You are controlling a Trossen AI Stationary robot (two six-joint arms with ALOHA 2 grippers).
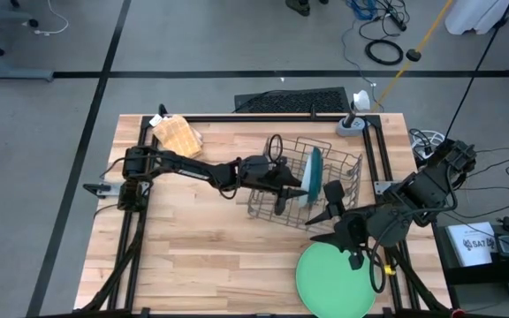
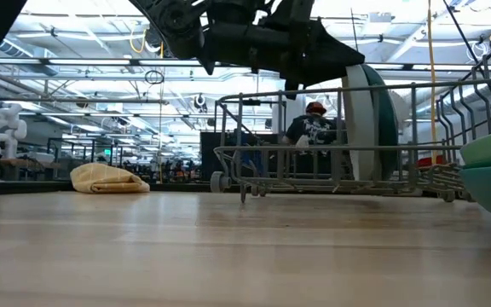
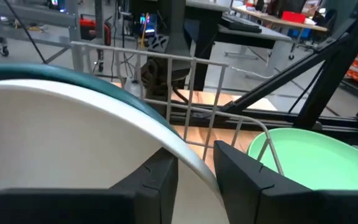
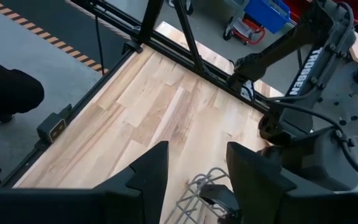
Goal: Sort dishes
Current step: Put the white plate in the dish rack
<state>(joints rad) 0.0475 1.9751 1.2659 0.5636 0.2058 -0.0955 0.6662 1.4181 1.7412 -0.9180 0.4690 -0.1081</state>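
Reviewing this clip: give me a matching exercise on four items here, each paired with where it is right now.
Things:
1. light green plate
2. pale grey-white plate
3. tan cloth
4. right gripper

Places:
A. far left corner of the table
B. upright in the wire rack, left gripper on its rim
C. flat on the table's near edge
D. open, empty, beside the rack

Pairs: 1-C, 2-B, 3-A, 4-D

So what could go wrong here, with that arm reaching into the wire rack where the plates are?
The left pincer straddles the rim of the pale plate, which stands on edge in the wire rack against a teal plate. If its grip is off-centre, the plate could slip or knock its neighbour. Lifting might also snag the rack's wires. The right pincer hovers open close by, so the arms could bump.
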